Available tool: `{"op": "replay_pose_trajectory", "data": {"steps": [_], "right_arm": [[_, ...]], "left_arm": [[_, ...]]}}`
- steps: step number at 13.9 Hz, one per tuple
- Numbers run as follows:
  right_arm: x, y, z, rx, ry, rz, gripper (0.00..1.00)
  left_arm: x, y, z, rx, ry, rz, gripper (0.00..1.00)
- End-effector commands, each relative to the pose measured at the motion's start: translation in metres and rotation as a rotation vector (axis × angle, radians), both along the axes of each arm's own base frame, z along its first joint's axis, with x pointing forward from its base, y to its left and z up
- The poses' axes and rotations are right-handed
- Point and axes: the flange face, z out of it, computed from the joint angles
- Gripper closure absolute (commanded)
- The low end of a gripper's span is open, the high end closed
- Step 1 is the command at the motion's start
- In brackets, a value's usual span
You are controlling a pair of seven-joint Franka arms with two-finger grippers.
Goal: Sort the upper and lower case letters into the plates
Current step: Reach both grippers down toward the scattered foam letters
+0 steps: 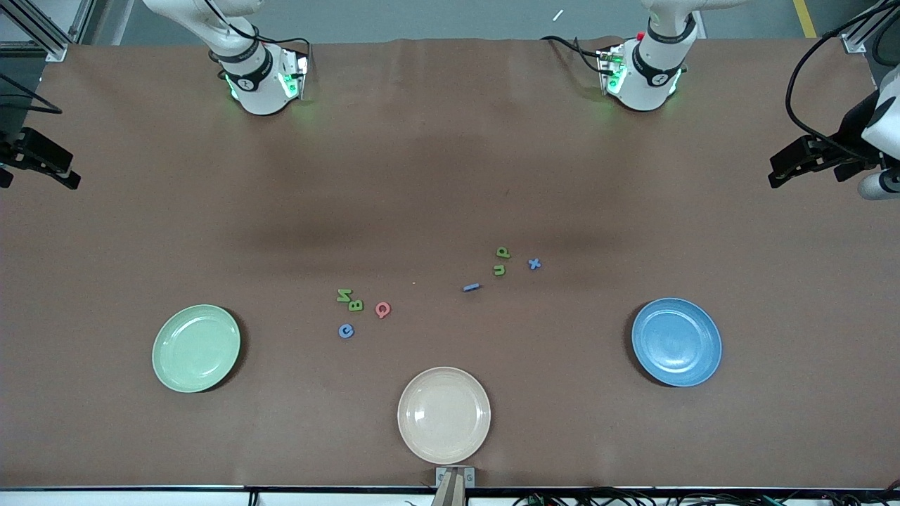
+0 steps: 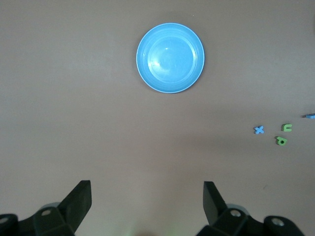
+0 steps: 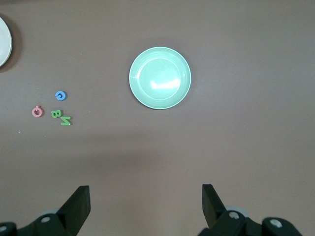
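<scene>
- Letters: all eight lie on the worktop [image 1: 450,176]. N (or Z), B [image 1: 356,305], Q [image 1: 382,309] and G [image 1: 346,330] are grouped toward the right arm's end; p [image 1: 503,251], u [image 1: 499,270], x [image 1: 534,263] and l [image 1: 471,287] toward the left arm's end.
- Plates: pale green plate [image 1: 196,348] and blue plate [image 1: 676,342] hold nothing; sorting is not started.
- Left claw [image 2: 147,201] and right claw [image 3: 146,204]: both released, holding nothing, raised at the worktop's ends.

- Premises: a robotics laboratory or test cell, not a domestic or retail setting.
- Two arm bases [image 1: 256,77] [image 1: 647,74] are mounted on one wide table [image 1: 450,176] covered in plain brown sheeting, with green status lights lit at each base.
- Aluminium frame posts [image 1: 42,28] stand at the table corners.
- Loose black cables [image 1: 808,84] run along the edges.
- Grey floor with a yellow marking line [image 1: 805,17].
</scene>
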Motion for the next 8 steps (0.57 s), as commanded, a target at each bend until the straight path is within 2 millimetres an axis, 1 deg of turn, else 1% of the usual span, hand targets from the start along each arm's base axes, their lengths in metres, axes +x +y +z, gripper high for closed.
{"op": "replay_pose_trajectory", "data": {"steps": [1, 4, 5, 6, 7, 8], "right_arm": [[-0.003, -0.003, 0.003, 0.015, -0.003, 0.004, 0.0], [-0.002, -0.004, 0.005, 0.015, -0.005, 0.002, 0.0], [-0.002, -0.004, 0.005, 0.015, -0.005, 0.001, 0.0], [-0.002, -0.003, 0.004, 0.017, -0.004, -0.002, 0.0], [0.002, -0.004, -0.003, 0.017, 0.009, -0.003, 0.0], [0.01, 0.0, -0.016, 0.018, 0.031, 0.002, 0.0]], "left_arm": [[-0.008, -0.004, 0.006, -0.002, -0.015, -0.018, 0.0], [-0.003, -0.001, 0.009, -0.002, -0.016, -0.015, 0.0], [0.001, -0.005, 0.005, -0.003, 0.003, -0.022, 0.0], [0.004, -0.007, -0.004, -0.014, 0.041, -0.027, 0.0], [0.005, -0.009, -0.01, -0.015, 0.053, -0.027, 0.0], [0.008, -0.013, -0.017, -0.017, 0.065, -0.03, 0.0]]}}
